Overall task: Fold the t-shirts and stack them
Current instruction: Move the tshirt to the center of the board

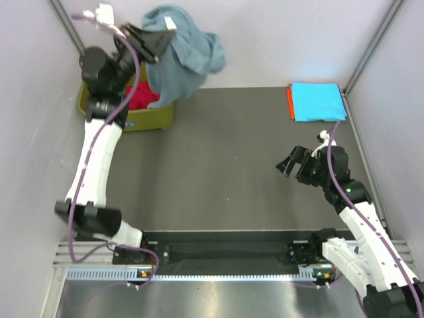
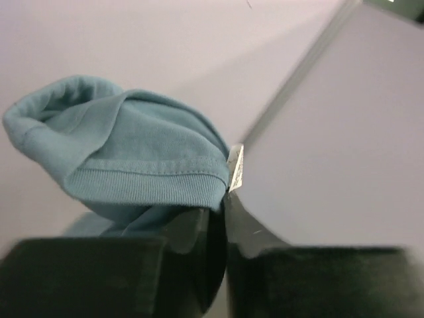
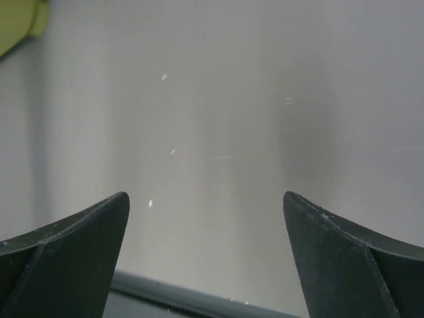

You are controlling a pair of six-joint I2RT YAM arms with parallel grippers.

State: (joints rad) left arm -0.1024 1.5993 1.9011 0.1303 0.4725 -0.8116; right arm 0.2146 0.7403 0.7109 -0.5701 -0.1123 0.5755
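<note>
A dusty grey-blue t-shirt (image 1: 179, 56) hangs bunched in the air at the back left, above the bin. My left gripper (image 1: 165, 30) is shut on its ribbed neck hem (image 2: 152, 182), right by a small white label (image 2: 236, 167). A red t-shirt (image 1: 142, 98) lies inside the olive-green bin (image 1: 154, 119). At the back right a folded cyan t-shirt (image 1: 318, 101) lies on an orange one (image 1: 290, 101). My right gripper (image 1: 288, 164) hovers open over the dark table at the right. In the right wrist view nothing sits between its fingers (image 3: 79, 238).
The grey enclosure walls stand close on both sides, with metal posts (image 1: 66, 26) at the back corners. The dark tabletop (image 1: 225, 165) stretches between the bin and the stack. The arm bases sit on a rail (image 1: 225, 255) at the near edge.
</note>
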